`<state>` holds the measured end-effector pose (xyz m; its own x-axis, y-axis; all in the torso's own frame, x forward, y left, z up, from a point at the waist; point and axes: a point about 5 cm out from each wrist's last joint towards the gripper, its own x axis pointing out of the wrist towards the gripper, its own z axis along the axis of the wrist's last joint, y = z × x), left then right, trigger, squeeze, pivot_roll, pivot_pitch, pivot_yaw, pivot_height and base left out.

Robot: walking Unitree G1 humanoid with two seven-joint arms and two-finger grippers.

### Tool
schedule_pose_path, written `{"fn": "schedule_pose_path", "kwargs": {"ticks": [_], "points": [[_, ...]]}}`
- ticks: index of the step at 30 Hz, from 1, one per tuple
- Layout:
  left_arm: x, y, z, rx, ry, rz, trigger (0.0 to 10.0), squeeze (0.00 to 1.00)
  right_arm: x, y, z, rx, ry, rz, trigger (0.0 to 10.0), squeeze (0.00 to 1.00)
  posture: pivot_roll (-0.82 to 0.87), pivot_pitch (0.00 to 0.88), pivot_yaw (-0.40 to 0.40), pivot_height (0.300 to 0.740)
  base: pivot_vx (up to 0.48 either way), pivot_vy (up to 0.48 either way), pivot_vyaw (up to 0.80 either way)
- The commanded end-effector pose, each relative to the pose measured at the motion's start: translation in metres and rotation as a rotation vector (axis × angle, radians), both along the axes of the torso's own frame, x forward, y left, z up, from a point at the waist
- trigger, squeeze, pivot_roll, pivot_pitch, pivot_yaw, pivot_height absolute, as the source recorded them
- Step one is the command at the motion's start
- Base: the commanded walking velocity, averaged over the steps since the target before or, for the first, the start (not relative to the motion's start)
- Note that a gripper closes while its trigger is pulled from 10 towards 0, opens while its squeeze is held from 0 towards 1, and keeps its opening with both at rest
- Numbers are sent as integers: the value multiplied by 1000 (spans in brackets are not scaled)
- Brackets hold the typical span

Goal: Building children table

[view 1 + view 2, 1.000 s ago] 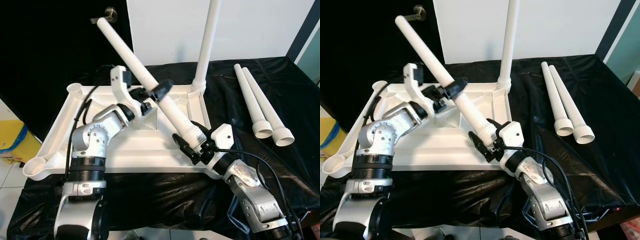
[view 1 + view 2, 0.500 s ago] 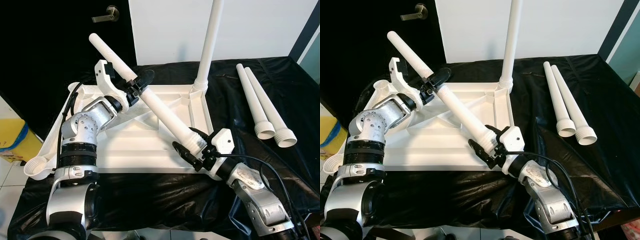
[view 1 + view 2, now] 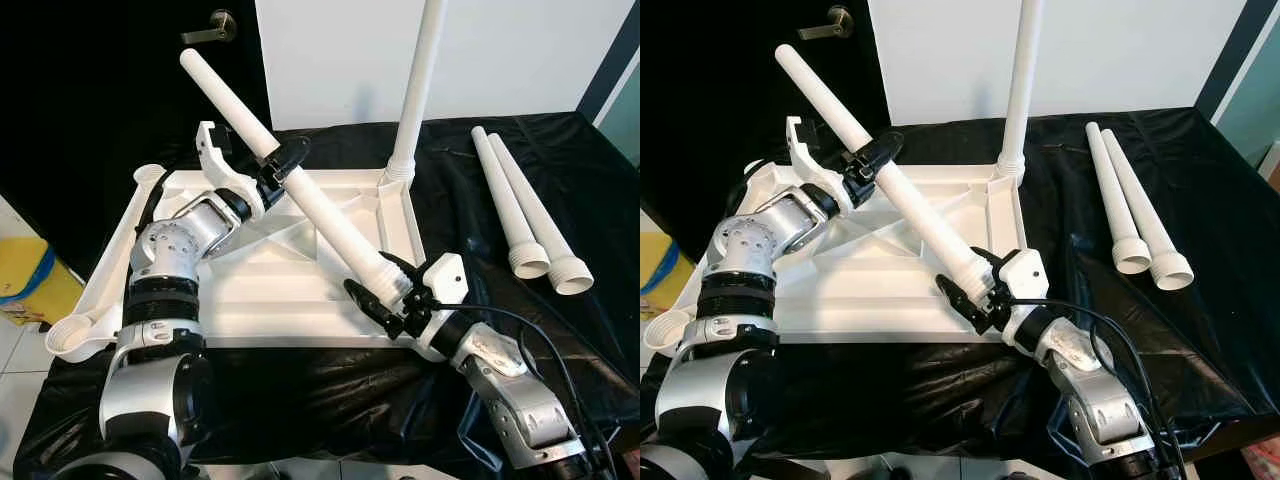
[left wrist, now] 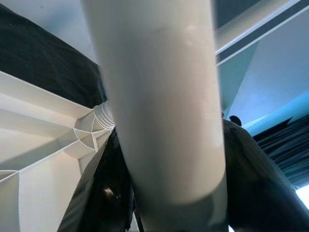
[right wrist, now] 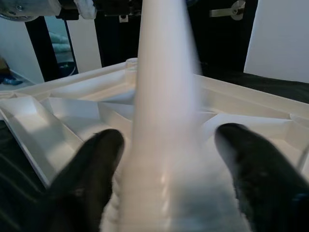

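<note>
While the white tabletop (image 3: 260,290) lies upside down on the black-draped worktop (image 3: 480,200), both grippers hold one slanted leg (image 3: 320,215) above it. Left gripper (image 3: 282,160) has jaws clamped on the upper part of the leg; right gripper (image 3: 385,290) jaws grip the ribbed lower end, near the tabletop's near right corner. Another leg (image 3: 418,80) stands upright in the far right corner socket. Two spare legs (image 3: 525,215) lie side by side to the right, close together.
</note>
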<state>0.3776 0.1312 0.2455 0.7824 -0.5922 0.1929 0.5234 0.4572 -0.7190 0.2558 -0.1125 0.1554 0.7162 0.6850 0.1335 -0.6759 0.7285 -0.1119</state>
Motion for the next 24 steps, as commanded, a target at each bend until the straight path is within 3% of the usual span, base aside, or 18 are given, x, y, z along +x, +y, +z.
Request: {"fn": "schedule_pose_path", "kwargs": {"ticks": [1, 3, 4, 7, 12, 13, 14, 17, 24], "points": [[2, 8, 10, 25, -13, 49, 7412, 0, 4, -5, 0, 22, 34, -20, 10000, 1000, -75, 48, 26, 740, 0, 0, 0], [2, 9, 11, 32, -15, 60, 7412, 0, 5, -6, 0, 26, 39, -25, 10000, 1000, -75, 48, 25, 740, 0, 0, 0], [1, 9, 14, 48, -26, 71, 10000, 0, 5, -8, 0, 22, 43, -32, 10000, 1000, -76, 47, 23, 740, 0, 0, 0], [0, 9, 15, 59, -34, 77, 10000, 0, 6, -9, 0, 18, 44, -37, 10000, 1000, -76, 47, 23, 740, 0, 0, 0], [-13, -6, 41, 179, -226, 68, 10000, 0, 11, -15, 3, 5, 40, -84, 10000, 1000, -78, 46, 15, 740, 0, 0, 0], [-16, -11, 46, 217, -271, 74, 10000, 0, 12, -16, 5, 6, 42, -86, 10000, 0, -78, 45, 13, 740, 0, 0, 0], [-16, -11, 46, 217, -271, 74, 10000, 0, 12, -16, 5, 6, 42, -86, 10000, 0, -78, 45, 13, 740, 0, 0, 0], [-24, -31, 57, 336, -383, 97, 10000, 0, 17, -16, 14, 38, 59, -88, 10000, 0, -76, 43, 6, 740, 0, 0, 0], [-31, -55, 64, 444, -479, 107, 10000, 0, 23, -13, 22, -14, 52, -73, 10000, 0, -71, 31, -5, 740, 0, 0, 0]]}}
